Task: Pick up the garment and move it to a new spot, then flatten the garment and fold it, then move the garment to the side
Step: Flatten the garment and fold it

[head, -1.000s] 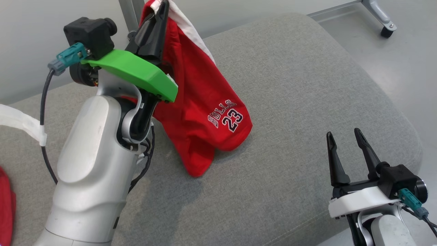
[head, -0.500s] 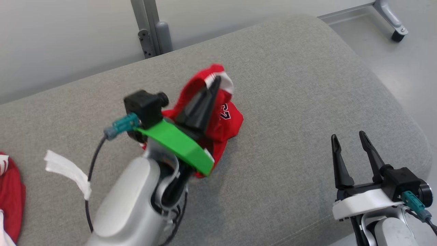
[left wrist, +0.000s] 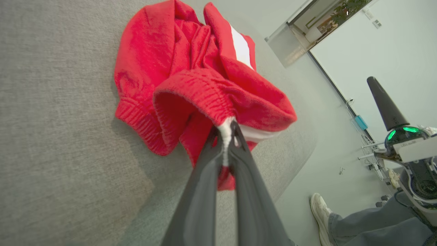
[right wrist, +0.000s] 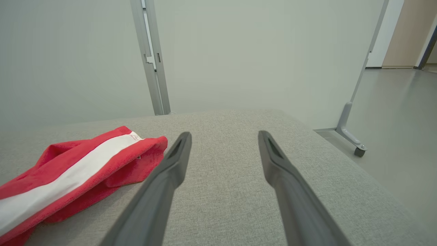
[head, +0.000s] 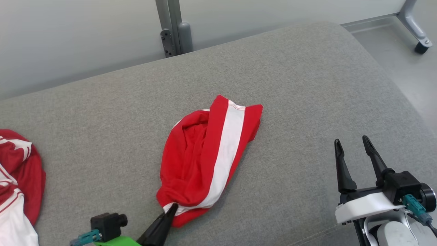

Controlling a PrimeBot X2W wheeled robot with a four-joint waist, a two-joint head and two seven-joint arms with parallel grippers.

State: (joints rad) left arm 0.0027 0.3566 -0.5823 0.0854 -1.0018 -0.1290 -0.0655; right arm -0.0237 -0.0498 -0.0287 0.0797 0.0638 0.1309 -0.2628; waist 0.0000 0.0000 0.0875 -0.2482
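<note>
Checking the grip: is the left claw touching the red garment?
Touching. The left wrist view shows the left claw pinched shut on the red garment.

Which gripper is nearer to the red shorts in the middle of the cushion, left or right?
Left. The left gripper is shut on the near edge of the red shorts. The right gripper is open, apart from them, over the cushion to their right.

Two garments (head: 208, 153) (head: 17, 177); two tools (head: 173, 206) (head: 351, 139); one cushion (head: 307, 85)

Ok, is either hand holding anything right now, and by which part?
The left hand pinches the red garment at its ribbed edge, where the white stripe ends. The right hand is open and empty.
</note>
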